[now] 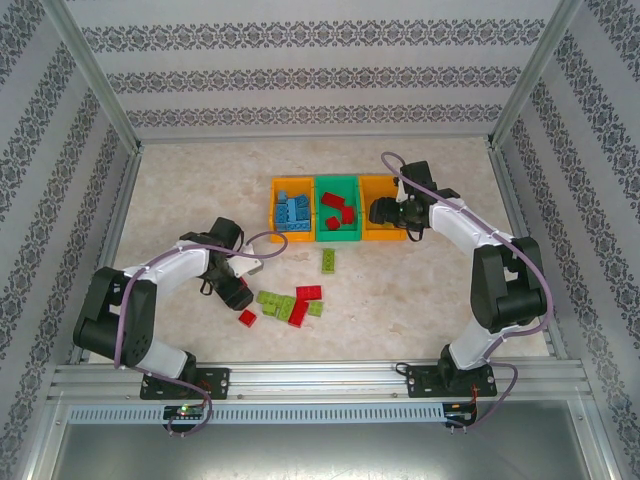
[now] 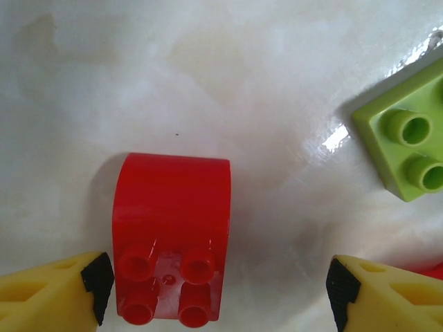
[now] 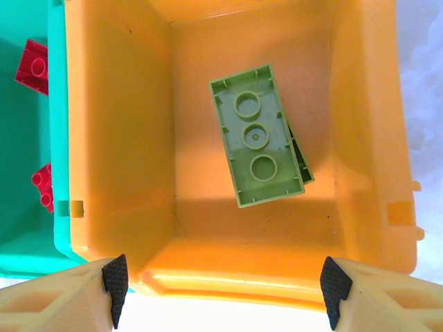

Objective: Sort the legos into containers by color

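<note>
In the left wrist view a red lego with a curved top lies on the table between my left gripper's wide-apart pads. It sits close to the left pad. From above, that open left gripper hovers just over the same red lego. My right gripper stands open above the near wall of the right orange container. A light green lego lies upside down inside it. The right gripper holds nothing.
The left orange container holds light blue legos; the green one holds red legos. A cluster of green and red legos lies right of my left gripper, a green one close by. A lone green lego lies mid-table.
</note>
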